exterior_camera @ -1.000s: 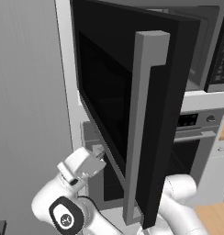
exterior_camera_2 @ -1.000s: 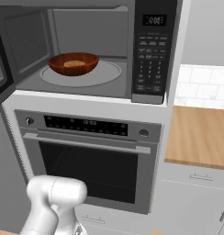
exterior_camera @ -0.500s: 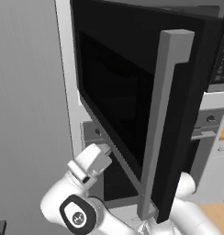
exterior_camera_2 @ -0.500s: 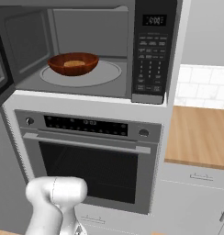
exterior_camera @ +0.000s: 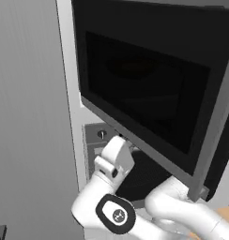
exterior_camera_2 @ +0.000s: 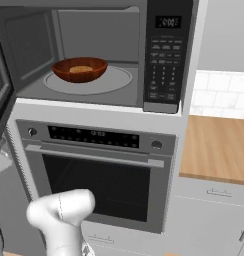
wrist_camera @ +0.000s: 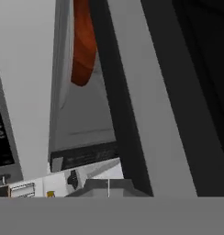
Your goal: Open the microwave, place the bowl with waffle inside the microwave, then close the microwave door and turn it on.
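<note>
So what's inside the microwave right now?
A brown bowl sits on the round plate inside the microwave, something tan in it. Its rim hides most of that.

The arm (exterior_camera: pixel 172 211) is glossy white, built of rounded tubular links. One joint carries a dark oval cap (exterior_camera: pixel 116 215) with a white ring and small mark. The wrist block (exterior_camera: pixel 114 159) is white with dark recesses.

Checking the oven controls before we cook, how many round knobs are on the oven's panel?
2: one knob at the left end of the oven panel and one knob at the right end, with the dark display strip between them. None looks hidden.
</note>
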